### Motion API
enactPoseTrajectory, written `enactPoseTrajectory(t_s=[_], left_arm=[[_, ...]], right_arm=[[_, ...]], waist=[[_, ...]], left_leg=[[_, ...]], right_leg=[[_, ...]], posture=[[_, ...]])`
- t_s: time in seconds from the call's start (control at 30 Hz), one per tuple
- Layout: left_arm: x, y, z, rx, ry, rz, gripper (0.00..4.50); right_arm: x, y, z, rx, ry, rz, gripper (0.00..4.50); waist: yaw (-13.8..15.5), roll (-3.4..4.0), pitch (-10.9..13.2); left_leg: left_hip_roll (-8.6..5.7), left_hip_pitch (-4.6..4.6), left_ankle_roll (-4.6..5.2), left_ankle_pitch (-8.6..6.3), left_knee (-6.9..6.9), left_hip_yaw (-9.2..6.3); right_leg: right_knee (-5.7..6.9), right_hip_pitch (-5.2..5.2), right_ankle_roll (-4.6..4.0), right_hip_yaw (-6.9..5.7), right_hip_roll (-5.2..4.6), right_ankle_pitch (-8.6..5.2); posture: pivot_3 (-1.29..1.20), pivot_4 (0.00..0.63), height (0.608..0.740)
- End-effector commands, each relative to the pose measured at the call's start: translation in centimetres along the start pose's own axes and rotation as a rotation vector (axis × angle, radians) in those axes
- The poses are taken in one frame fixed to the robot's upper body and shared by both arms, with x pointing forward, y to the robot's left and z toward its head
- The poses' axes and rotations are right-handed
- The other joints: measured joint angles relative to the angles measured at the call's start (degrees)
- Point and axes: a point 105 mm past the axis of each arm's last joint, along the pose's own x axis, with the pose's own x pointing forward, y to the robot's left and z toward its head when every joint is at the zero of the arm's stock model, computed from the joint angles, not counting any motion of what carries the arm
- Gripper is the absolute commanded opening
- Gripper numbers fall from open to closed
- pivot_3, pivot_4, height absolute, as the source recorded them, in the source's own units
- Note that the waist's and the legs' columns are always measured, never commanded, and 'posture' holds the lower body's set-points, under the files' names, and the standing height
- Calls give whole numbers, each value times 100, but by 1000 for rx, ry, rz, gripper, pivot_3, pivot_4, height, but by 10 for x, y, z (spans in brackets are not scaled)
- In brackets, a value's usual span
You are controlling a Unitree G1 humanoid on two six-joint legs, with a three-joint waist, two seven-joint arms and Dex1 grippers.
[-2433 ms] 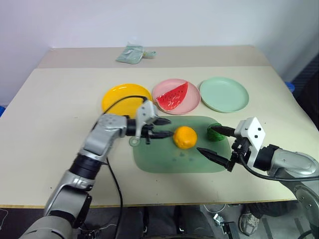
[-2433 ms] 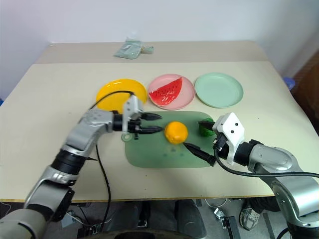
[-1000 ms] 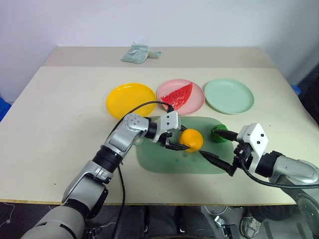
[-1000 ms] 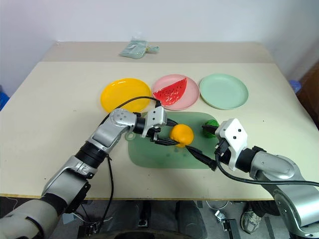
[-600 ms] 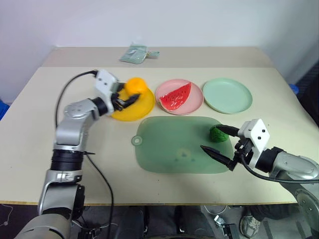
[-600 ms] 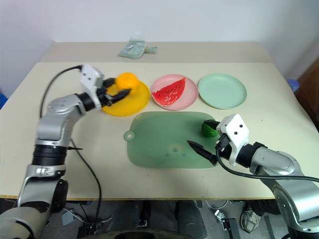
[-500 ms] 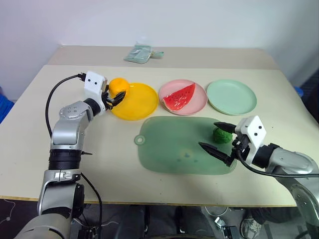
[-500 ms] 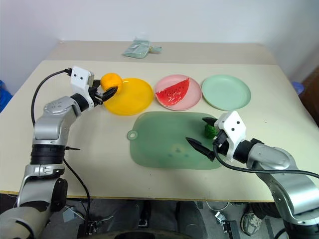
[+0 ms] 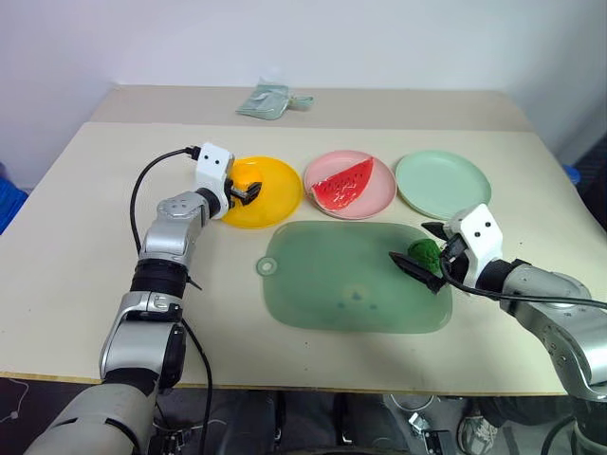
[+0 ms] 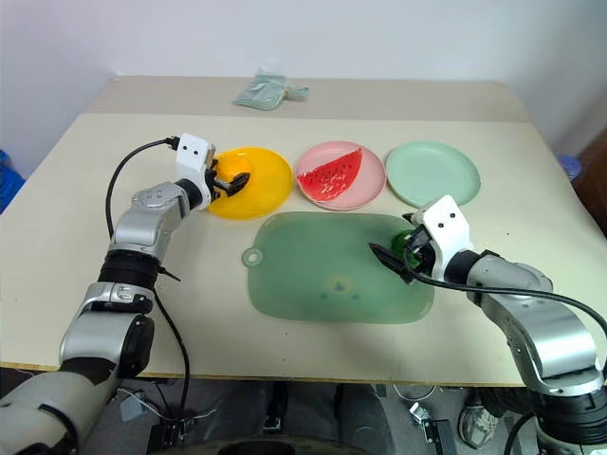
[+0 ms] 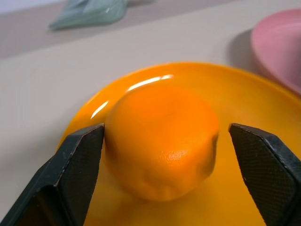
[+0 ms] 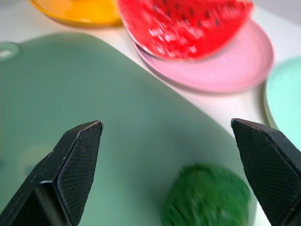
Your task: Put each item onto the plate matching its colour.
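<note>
On the table (image 9: 85, 237), three plates and three toy foods are counted. The orange (image 11: 162, 141) is flanked by the spread left gripper (image 9: 248, 193) over the yellow plate (image 9: 280, 201). The dark-green ball (image 12: 207, 195) is framed by the wide-open right gripper (image 9: 422, 254).

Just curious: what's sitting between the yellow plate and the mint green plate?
The pink plate with the watermelon wedge on it, seen in both eye views.

bright, even light falls from overhead, leaving soft, short shadows on the desk (image 9: 85, 237). a white streak of glare sits on the yellow plate (image 11: 141, 84). the bumpy green ball (image 12: 207, 197) is blurred in the right wrist view.
</note>
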Motion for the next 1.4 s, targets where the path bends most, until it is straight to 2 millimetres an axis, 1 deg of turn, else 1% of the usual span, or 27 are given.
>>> enactPoseTrajectory(t_s=[0.03, 0.1, 0.17, 0.23, 0.33, 0.4, 0.47, 0.5, 0.53, 0.6, 0.67, 0.7, 0.73, 0.77, 0.8, 0.93, 0.97, 1.0, 1.03, 1.07, 1.13, 1.17, 1.23, 1.3, 1.33, 1.4], left_arm=[[-20, 3, 25, 55, -135, -45, 4405], [-37, -4, 28, 99, -167, -126, 4405], [-53, -17, 26, 176, -165, -226, 4405], [-67, -37, 20, 195, -147, -353, 4405], [-87, -75, 12, 191, -128, -567, 4405], [-95, -96, 7, 178, -113, -664, 4405], [-100, -111, 3, 179, -104, -722, 4405], [-102, -115, 2, 179, -98, -741, 4405], [-104, -120, -1, 177, -85, -762, 4465], [-106, -126, -4, 178, -72, -788, 4500], [-106, -129, -5, 179, -67, -796, 4500], [-106, -131, -5, 178, -68, -798, 4500], [-107, -133, -5, 177, -71, -802, 4500], [-107, -134, -4, 176, -76, -808, 4500], [-108, -136, -3, 175, -82, -814, 4500], [-108, -141, -4, 173, -87, -824, 4500], [-108, -142, -3, 170, -90, -825, 4500], [-108, -145, -3, 164, -93, -835, 4500], [-108, -147, -3, 160, -94, -840, 4500], [-108, -149, -3, 158, -95, -843, 4500], [-107, -152, -3, 155, -100, -848, 4500], [-107, -153, -3, 153, -102, -849, 4500], [-107, -154, -2, 150, -106, -846, 4500], [-108, -153, -2, 150, -111, -825, 4500], [-108, -153, -2, 149, -113, -817, 4500], [-108, -149, -3, 145, -113, -789, 4500]], right_arm=[[-9, -7, -3, 0, 23, -52, 4500], [-10, -9, -13, 36, 63, -74, 4500], [-10, -12, -21, 59, 96, -94, 4500], [-9, -15, -27, 81, 115, -117, 4500], [-5, -21, -34, 84, 141, -150, 4500], [-3, -26, -38, 91, 157, -171, 4500], [-2, -28, -39, 99, 158, -183, 4500], [-1, -29, -39, 101, 157, -185, 4500], [0, -31, -39, 101, 153, -192, 4236], [0, -33, -38, 101, 148, -200, 3564], [1, -33, -36, 96, 136, -196, 2668], [1, -33, -34, 87, 130, -193, 2107], [1, -33, -31, 73, 117, -188, 1713], [2, -32, -27, 62, 105, -182, 1507], [3, -32, -21, 43, 86, -179, 1462], [13, -42, 8, -5, -18, -198, 1462], [18, -48, 14, -10, -37, -211, 1462], [28, -62, 17, -12, -35, -260, 1462], [37, -74, 19, -15, -28, -305, 1462], [42, -82, 20, -18, -20, -333, 1462], [54, -105, 17, 35, -6, -408, 1462], [58, -115, 15, 56, 1, -437, 1462], [66, -126, 15, 75, -1, -458, 1462], [70, -129, 18, 75, -14, -429, 2499], [71, -129, 20, 74, -19, -416, 2893], [69, -130, 23, 38, -29, -415, 3905]], waist=[[-18, 0, 0], [-63, 0, 0], [-133, 1, 0], [-150, 2, -1], [-132, 5, -3], [-136, 6, -3], [-141, 5, -3], [-148, 7, -4], [-152, 7, -4], [-155, 8, -4], [-157, 8, -5], [-157, 8, -5], [-154, 8, -5], [-153, 8, -5], [-155, 8, -5], [-162, 9, -4], [-172, 9, -4], [-193, 9, -4], [-248, 8, -4], [-270, 11, -3], [-268, 10, -4], [-262, 12, -3], [-267, 12, -3], [-266, 13, -3], [-278, 13, -3], [-288, 13, -3]], left_leg=[[0, 0, 0, 0, 0, 0], [2, 0, -1, 0, -4, 1], [6, -1, -3, 1, -4, 0], [8, 1, -5, 2, -5, 0], [9, 7, -5, 2, -6, 0], [9, 7, -4, 0, -6, 0], [8, 7, -2, 0, -6, 0], [9, 7, -1, -1, -7, 0], [9, 7, 2, -3, -9, 0], [9, 7, 6, -5, -10, 0], [9, 7, 21, -13, -9, 0], [9, 7, 23, -14, -9, 0], [9, 7, 24, -15, -9, 0], [9, 7, 24, -15, -9, 0], [9, 7, 24, -15, -9, 0], [8, 7, 24, -15, -9, 1], [8, 9, 24, -15, -9, 1], [9, 8, 24, -15, -9, 1], [9, 11, 24, -15, -8, 1], [8, 18, 24, -14, -7, 2], [8, 18, 17, -10, -8, 1], [8, 18, -2, 1, -10, 1], [8, 14, -4, 2, -11, 3], [6, 10, -3, 1, -13, 6], [6, 9, -2, 1, -14, 6], [7, 7, -1, 0, -14, 7]], right_leg=[[0, 0, 0, 1, 0, 0], [0, -2, 0, 4, -1, 0], [1, -4, 0, 5, -1, 0], [0, -2, -1, 5, -2, 0], [0, 6, -2, 5, -6, 0], [-1, 7, -3, 5, -8, 0], [-2, 7, -3, 5, -9, -1], [-1, 6, -3, 5, -9, -1], [-1, 5, -3, 5, -8, -1], [-1, 4, -3, 5, -8, -1], [-1, 4, -3, 5, -7, -1], [-1, 4, -3, 5, -7, -1], [-1, 5, -3, 5, -7, -1], [-1, 4, -3, 5, -6, -1], [-1, 5, -3, 5, -6, -1], [-1, 4, -3, 5, -3, -1], [0, 5, -3, 5, -2, -1], [0, 4, -3, 5, -2, -1], [0, 6, -3, 5, -1, -1], [0, 13, -3, 5, 0, -1], [2, 13, -3, 2, -1, -1], [2, 12, -4, 2, 1, -1], [0, 10, -4, 3, 1, -1], [-4, 7, -3, 4, 0, -1], [-5, 6, -3, 4, 0, -1], [-5, 3, -3, 6, 0, -1]], posture=[[0, 150, 740], [0, 150, 740], [0, 150, 740], [0, 150, 740], [0, 150, 740], [0, 150, 740], [0, 150, 740], [0, 150, 740], [0, 150, 740], [0, 150, 740], [0, 150, 740], [0, 150, 740], [0, 150, 740], [0, 150, 740], [0, 150, 740], [0, 150, 740], [0, 150, 740], [0, 150, 740], [0, 150, 740], [0, 150, 740], [0, 150, 740], [0, 150, 740], [0, 150, 740], [0, 150, 740], [0, 150, 740], [0, 150, 740]])
